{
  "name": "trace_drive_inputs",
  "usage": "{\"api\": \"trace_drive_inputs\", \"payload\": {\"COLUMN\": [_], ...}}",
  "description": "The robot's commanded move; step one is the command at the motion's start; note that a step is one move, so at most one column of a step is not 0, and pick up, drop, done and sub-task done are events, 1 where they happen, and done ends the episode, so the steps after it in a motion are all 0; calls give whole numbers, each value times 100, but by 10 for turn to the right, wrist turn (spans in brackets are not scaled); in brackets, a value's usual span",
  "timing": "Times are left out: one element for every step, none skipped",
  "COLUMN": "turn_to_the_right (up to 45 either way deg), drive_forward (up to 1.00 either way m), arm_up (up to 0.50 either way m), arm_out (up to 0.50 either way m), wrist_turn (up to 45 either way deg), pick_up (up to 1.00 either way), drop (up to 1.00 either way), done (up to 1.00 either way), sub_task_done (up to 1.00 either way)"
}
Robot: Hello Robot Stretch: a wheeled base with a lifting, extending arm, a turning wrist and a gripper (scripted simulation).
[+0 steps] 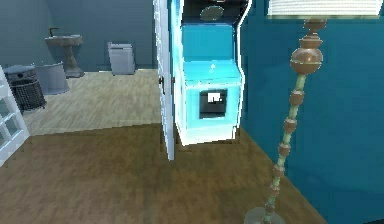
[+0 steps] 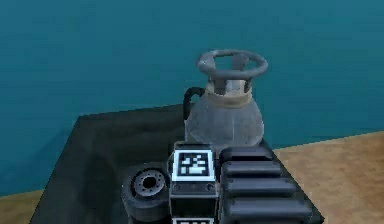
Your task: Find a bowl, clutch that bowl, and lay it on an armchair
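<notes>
In the arm side view the arm's dark bar rises from the bottom edge, with a white marked square [image 2: 193,166] at its end. Left of the square sits the gripper [image 2: 148,188] as a dark round body, low over a dark table [image 2: 100,150]. I cannot tell whether it holds anything. Behind it on the table stands a grey jug-shaped vessel [image 2: 226,110] with a ring on top and a side handle.
A teal wall [image 2: 80,60] backs the table. In the forward view an open white door [image 1: 164,80] stands beside a light blue cabinet [image 1: 208,80]; a floor lamp [image 1: 293,110] rises at the right. Beyond the doorway are a pedestal sink [image 1: 68,50], a white bin [image 1: 121,58] and a basket [image 1: 27,88].
</notes>
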Motion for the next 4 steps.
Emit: {"api": "trace_drive_inputs", "payload": {"turn_to_the_right": [0, 0, 0, 0], "drive_forward": [0, 0, 0, 0], "arm_up": [0, 0, 0, 0], "arm_out": [30, 0, 0, 0], "wrist_turn": [0, 450, 450, 360], "pick_up": [0, 0, 0, 0], "drop": [0, 0, 0, 0], "done": [0, 0, 0, 0], "sub_task_done": [0, 0, 0, 0]}}
